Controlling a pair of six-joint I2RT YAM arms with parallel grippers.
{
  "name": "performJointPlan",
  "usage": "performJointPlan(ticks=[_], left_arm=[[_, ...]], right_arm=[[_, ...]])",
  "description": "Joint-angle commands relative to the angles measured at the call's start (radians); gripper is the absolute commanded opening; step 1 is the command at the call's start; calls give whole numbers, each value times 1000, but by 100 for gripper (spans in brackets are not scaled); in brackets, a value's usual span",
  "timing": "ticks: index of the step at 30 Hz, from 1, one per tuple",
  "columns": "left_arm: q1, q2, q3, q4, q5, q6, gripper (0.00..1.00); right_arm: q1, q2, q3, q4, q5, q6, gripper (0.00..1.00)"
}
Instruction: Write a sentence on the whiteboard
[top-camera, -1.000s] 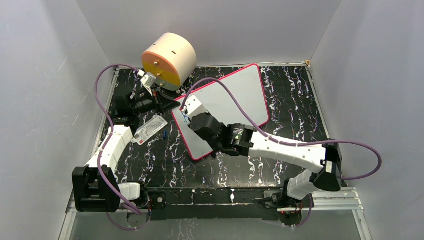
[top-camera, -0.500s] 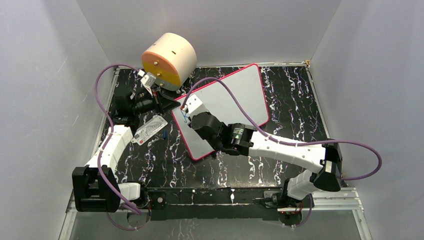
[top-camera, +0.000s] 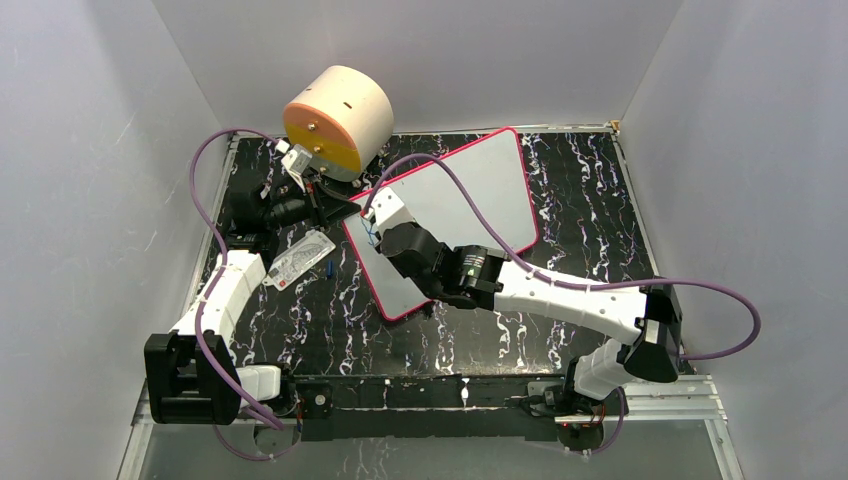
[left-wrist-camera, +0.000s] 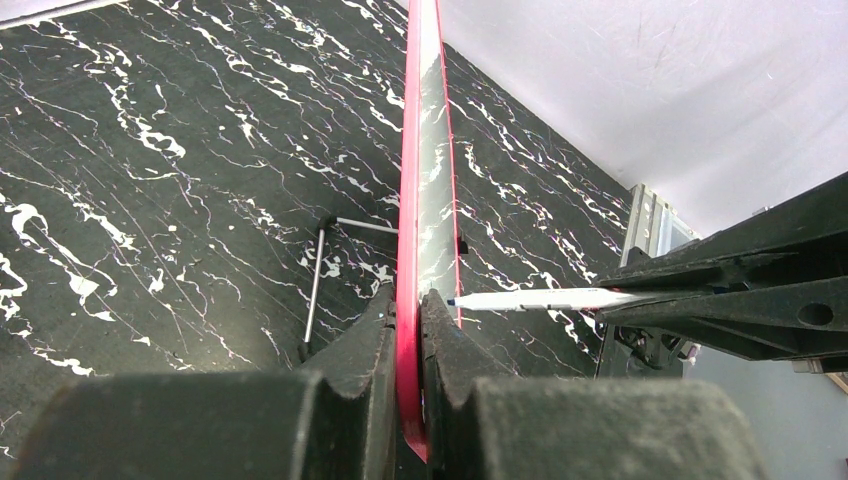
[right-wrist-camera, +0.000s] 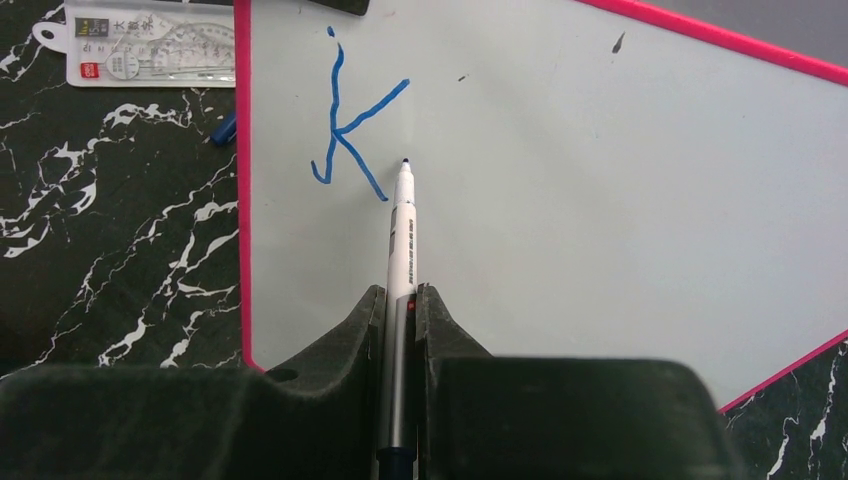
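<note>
Supporting surface: black marbled desk (top-camera: 580, 200); it carries everything listed below.
Board: the board (top-camera: 480, 190) sits at desk centre, turned at an angle to the desk edges. The left wrist view shows it raised on edge, with a wire stand (left-wrist-camera: 315, 290) behind it.
Drum: a cream and orange drum (top-camera: 340, 115) stands at the far left corner, behind the board's left end.
Right arm: reaches across the board's near corner. Over the last second its forearm and wrist have edged slightly leftward. The board, left arm and ruler pack have not moved.
Left claw: the left claw (left-wrist-camera: 408, 300) is clamped narrow on the board's pink rim, steadying it.
Right claw: the right claw (right-wrist-camera: 401, 295) is closed on the marker barrel, pointing it at the board face.
Ruler pack: a clear pack of rulers lies flat on the desk, just left of the board.
Marker: the marker (right-wrist-camera: 404, 240) has its tip just right of the letter's lower leg. The tip is at the surface, but contact cannot be confirmed.
Sentence: the sentence (right-wrist-camera: 345, 130) so far is one blue "K" near the board's left edge.
Cap: a blue cap (right-wrist-camera: 224, 128) lies on the desk beside the board's rim.
Consequence: the small arm shift reads as repositioning between strokes. By judgement, "K" is complete and the next letter starts to its right. Most of the task remains.
</note>
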Motion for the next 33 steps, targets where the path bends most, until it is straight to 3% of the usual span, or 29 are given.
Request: performJointPlan(ticks=[1, 33], left_arm=[[-21, -9, -25, -32, 38, 99, 0], [-21, -14, -23, -36, 37, 100, 0]], right_arm=[[-5, 16, 7, 57, -6, 6, 0], [-29, -21, -23, 36, 102, 17, 0]])
